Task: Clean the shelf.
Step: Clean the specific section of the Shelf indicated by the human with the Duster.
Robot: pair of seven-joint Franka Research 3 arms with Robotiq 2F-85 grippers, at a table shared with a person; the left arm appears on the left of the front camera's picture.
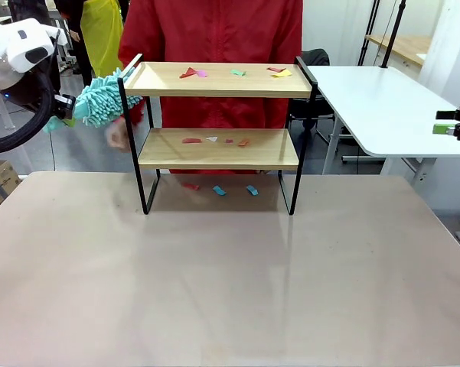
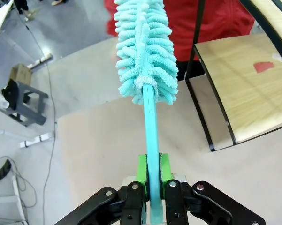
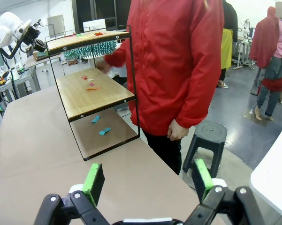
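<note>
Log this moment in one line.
left end effector shut on turquoise duster | duster head by top-left rail of shelf | right end effector open, off to side | paper scraps on both boards

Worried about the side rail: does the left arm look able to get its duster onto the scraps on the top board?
Probably yes, if it lifts first. The left gripper holds the duster beside the shelf's left end, and the raised side rail stands between it and the scraps.
</note>
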